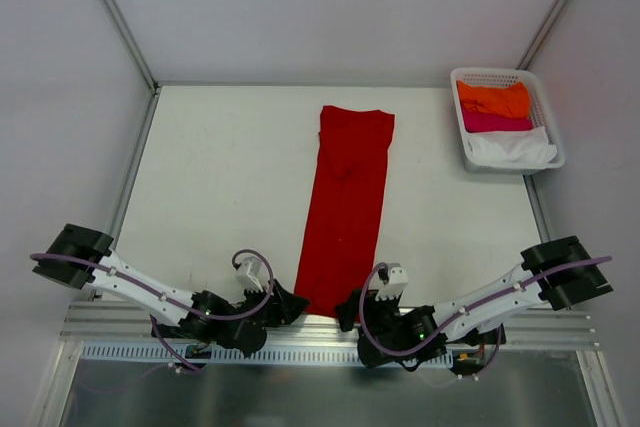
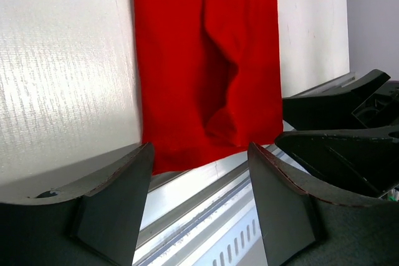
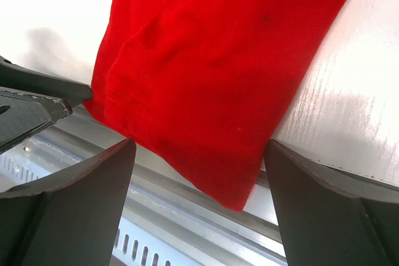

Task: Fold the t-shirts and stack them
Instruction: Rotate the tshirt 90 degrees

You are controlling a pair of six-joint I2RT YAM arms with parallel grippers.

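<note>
From above: the red t-shirt [image 1: 345, 207] lies as a long narrow strip down the middle of the white bench [image 1: 220, 177], with its far end towards the back wall and its near hem at the front edge. The left gripper [image 1: 295, 304] and right gripper [image 1: 350, 309] sit at that hem, one by each corner. By the look of it the sides are folded in, and the lengthwise fold is the step in hand. Far right, well apart, a white lattice basket [image 1: 545, 117] holds the orange t-shirt [image 1: 492, 99], the pink t-shirt [image 1: 495, 123] and the white t-shirt [image 1: 510, 150]. Pale walls and grey metal posts box in the bench.

Left wrist now: the fingers are part open, with nothing between them but air. The hem lies just beyond the tips, and there's a soft ridge up the cloth. The bench top is faintly grained and shiny.

Right wrist: this one is spread wide and holds nothing. The hem's corner laps over the slotted metal rail [image 3: 187, 216] just in front of the fingers.

What's next, I reckon: both grippers need to dip, pinch a corner each through all the layers, then lift together and carry the hem evenly towards the far end. The cloth is soft and thin, so a shallow pinch could catch only the top layer.
</note>
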